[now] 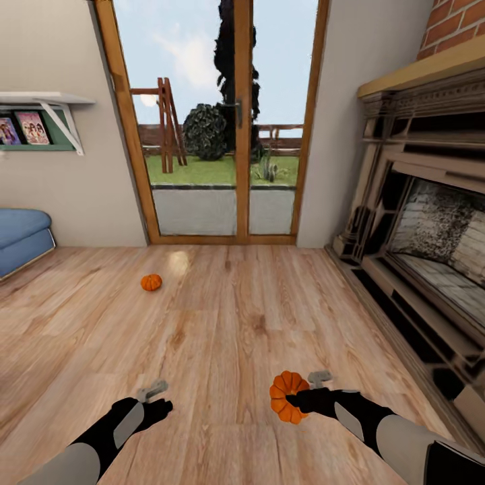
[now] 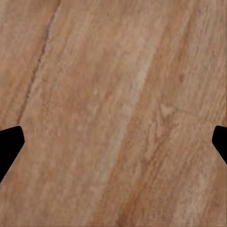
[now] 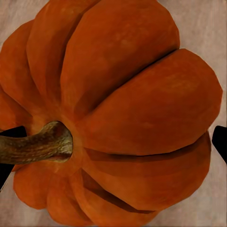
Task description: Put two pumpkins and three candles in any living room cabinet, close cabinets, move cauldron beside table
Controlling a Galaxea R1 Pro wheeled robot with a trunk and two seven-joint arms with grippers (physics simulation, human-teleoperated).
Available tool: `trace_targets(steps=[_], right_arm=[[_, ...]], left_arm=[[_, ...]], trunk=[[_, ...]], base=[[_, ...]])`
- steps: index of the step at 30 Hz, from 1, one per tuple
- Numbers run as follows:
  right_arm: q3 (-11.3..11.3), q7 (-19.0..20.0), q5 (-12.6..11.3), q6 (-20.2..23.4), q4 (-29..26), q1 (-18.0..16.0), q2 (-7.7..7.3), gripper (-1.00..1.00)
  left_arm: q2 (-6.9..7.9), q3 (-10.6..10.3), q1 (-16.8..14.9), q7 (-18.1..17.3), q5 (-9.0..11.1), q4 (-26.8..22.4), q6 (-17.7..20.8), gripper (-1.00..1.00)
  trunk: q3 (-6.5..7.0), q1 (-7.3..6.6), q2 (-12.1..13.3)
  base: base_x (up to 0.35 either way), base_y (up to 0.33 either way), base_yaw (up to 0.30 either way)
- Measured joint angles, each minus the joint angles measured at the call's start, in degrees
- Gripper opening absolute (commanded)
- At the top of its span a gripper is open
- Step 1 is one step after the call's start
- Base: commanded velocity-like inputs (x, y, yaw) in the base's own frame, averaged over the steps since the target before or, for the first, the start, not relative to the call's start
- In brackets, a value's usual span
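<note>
Far left: blue sofa [image 1: 20,236] at the wall, shelf with photos [image 1: 40,121] above, both well clear of the work.

Left gripper [image 1: 156,399] low over the floor [image 1: 222,316], jaws spread wide, nothing between them; in the left wrist view just bare planks between the two dark fingertips [image 2: 9,144].

Further out on the floor, toward the glass door [image 1: 222,121] and left of centre: second pumpkin [image 1: 151,282], sitting alone, well apart from both arms.

Right gripper [image 1: 291,397] clamped on the first pumpkin [image 1: 288,396], held off the boards; from the right wrist view, ribbed orange body [image 3: 123,113] between the fingertips, stem [image 3: 35,144] lying toward one finger.

Far right: fireplace [image 1: 424,222] along the floor's right edge.

Probably a carry in hand, with no cabinet in sight. Best to keep the grip firm and level, as a round ribbed body may slip if tilted. Worth turning the base slowly away from the fireplace edge. Sensible also to roll forward and take the second pumpkin with the free left gripper before heading to the cabinet.
</note>
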Motion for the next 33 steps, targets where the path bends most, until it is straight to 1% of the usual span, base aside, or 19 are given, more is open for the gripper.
trace_targets(steps=[1,4,11,18,33], right_arm=[[-0.1,0.0,0.7,0.0,0.0,0.0,0.0,-1.0],[-0.1,0.0,1.2,0.0,0.0,0.0,0.01,-1.0],[-0.1,0.0,1.4,0.1,0.0,0.0,0.01,-1.0],[-0.1,0.0,1.4,0.1,0.0,0.0,0.01,-1.0],[-0.1,0.1,1.4,0.1,0.0,0.0,0.01,-1.0]], left_arm=[[0.0,0.0,0.0,0.0,0.0,0.0,0.0,1.0],[0.0,0.0,0.0,0.0,0.0,0.0,0.0,1.0],[-0.08,0.0,0.0,0.0,0.1,0.2,0.0,1.0],[-0.4,0.0,0.0,0.0,0.1,0.3,0.0,1.0],[-0.51,0.0,0.0,0.0,0.1,0.3,0.0,1.0]], trunk=[[0.05,0.0,0.0],[0.22,0.0,0.0],[0.58,0.0,0.0],[0.63,0.0,0.0],[0.63,0.0,0.0]], base=[[0.274,0.244,0.231],[0.28,0.235,0.231],[0.291,0.216,0.194],[0.308,0.167,0.017],[0.315,0.144,0.0]])
